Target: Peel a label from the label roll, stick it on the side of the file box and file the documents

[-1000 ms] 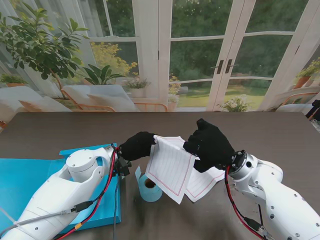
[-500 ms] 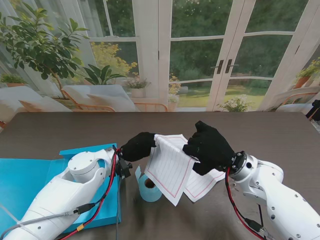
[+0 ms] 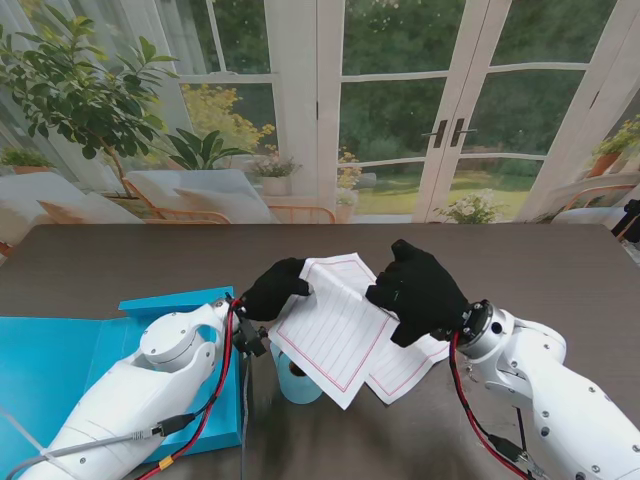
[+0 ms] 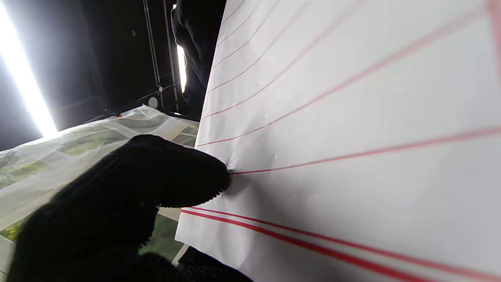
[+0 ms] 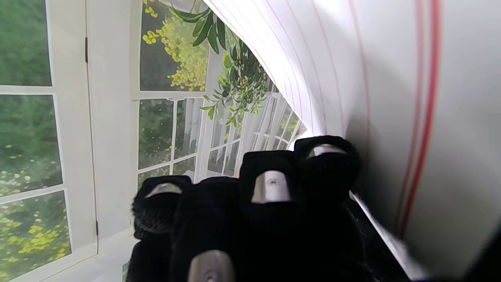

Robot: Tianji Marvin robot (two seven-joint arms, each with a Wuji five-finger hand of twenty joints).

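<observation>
Both black-gloved hands hold white, red-lined document sheets (image 3: 335, 330) above the table. My left hand (image 3: 275, 290) pinches the sheets' left edge; the left wrist view shows a fingertip (image 4: 188, 180) pressed on the paper (image 4: 352, 137). My right hand (image 3: 418, 290) grips the right edge, its fingers (image 5: 270, 184) curled beside the curved paper (image 5: 391, 98). The light blue label roll (image 3: 298, 385) stands on the table under the sheets, partly hidden by them. The blue file box (image 3: 60, 365) lies open at the left, partly covered by my left arm.
The dark table (image 3: 540, 270) stretches to the far edge in front of tall glass doors. A second sheet (image 3: 415, 365) hangs lower under my right hand.
The sheets have flattened and risen: the top sheet now faces upward and covers more of the label roll. My left hand has shifted slightly with the edge; the right hand stays put.
</observation>
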